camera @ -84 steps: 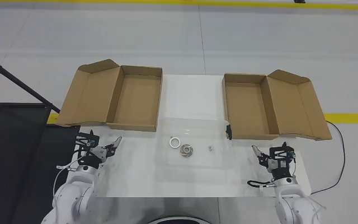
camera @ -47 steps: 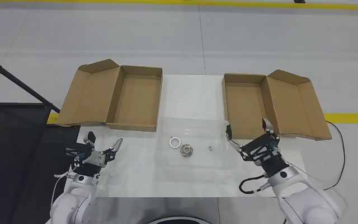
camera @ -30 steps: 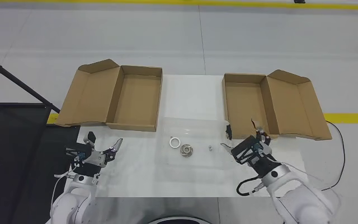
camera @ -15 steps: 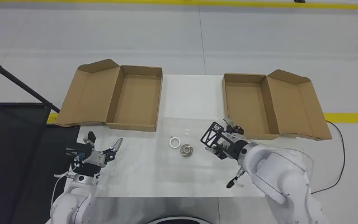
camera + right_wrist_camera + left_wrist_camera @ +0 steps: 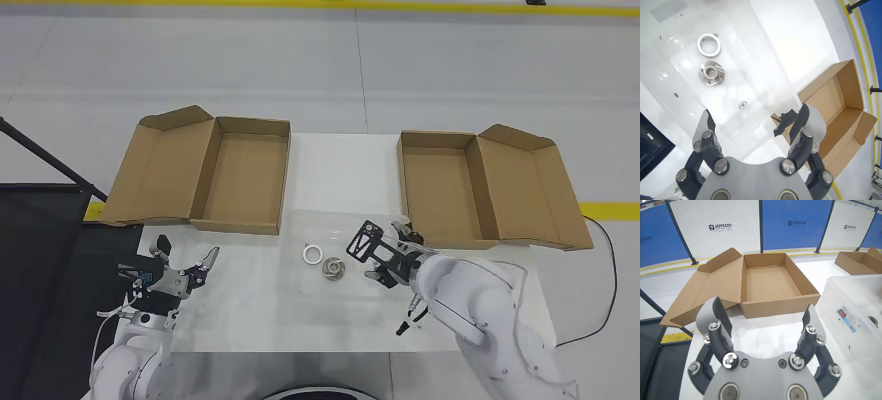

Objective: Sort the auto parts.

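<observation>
A clear plastic bin (image 5: 340, 216) in the middle of the table holds a white ring (image 5: 312, 254) and a metal flanged disc (image 5: 332, 268). In the right wrist view the ring (image 5: 709, 45), the disc (image 5: 710, 73) and two small metal balls lie on the bin's floor. My right gripper (image 5: 369, 258) hangs open over the bin's right part, just above the balls, with nothing between its fingers (image 5: 802, 117). My left gripper (image 5: 762, 308) stands open and empty over the table's front left, apart from the bin (image 5: 853, 298).
An open cardboard box (image 5: 240, 175) lies at the back left and another (image 5: 440, 190) at the back right, both flanking the bin. A black torn scrap (image 5: 783, 121) sticks to the right box's near corner, close to my right gripper.
My right arm has swung from the table's front right edge leftwards to above the bin, staying open. The left arm has barely moved.
</observation>
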